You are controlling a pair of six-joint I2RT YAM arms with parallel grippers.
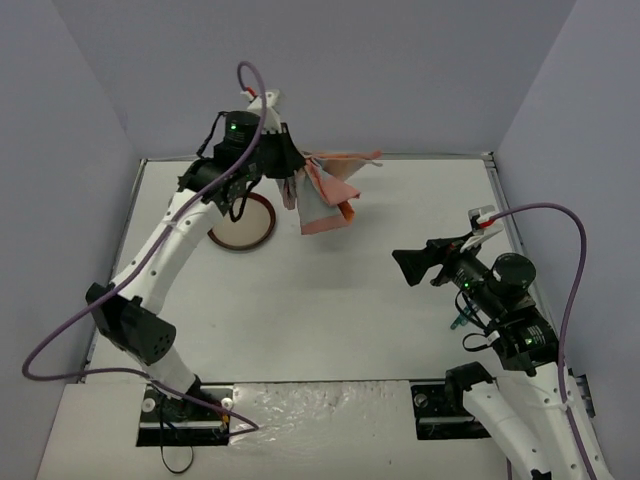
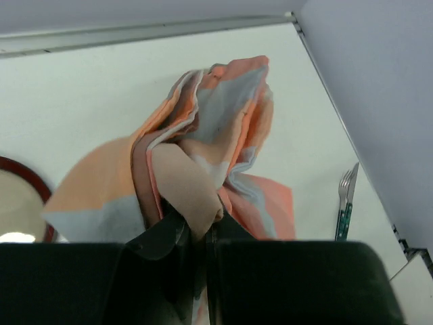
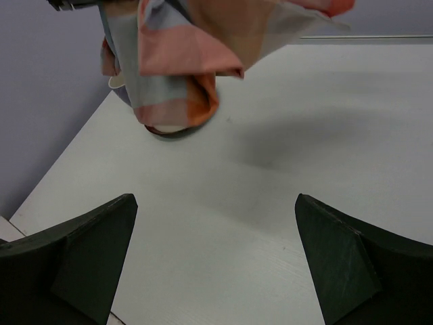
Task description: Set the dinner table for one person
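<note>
Two arms are working over one desk (image 1: 350, 300), which is filling the whole floor of the enclosure beneath them. Left end effector (image 2: 203, 233) is clamping shut on a bunched fold of the plaid cloth mat (image 1: 325, 195) and holding it in the air over the far-middle part of the desk. The mat is hanging crumpled, clear of the surface. Right end effector (image 3: 215, 203) is hovering wide open over the right side, holding nothing and pointing toward the mat. Plate (image 1: 245, 225) is lying on the desk near the hanging cloth. Fork (image 2: 346, 203) is lying by the right rail, probably beside the right arm, though that's hard to confirm from overhead.

I'm reading the step in hand as spreading the mat. I'm suggesting the right end effector pinch a free lower corner, both arms pull apart to flatten it, then lower onto bare desk without draping the plate.
</note>
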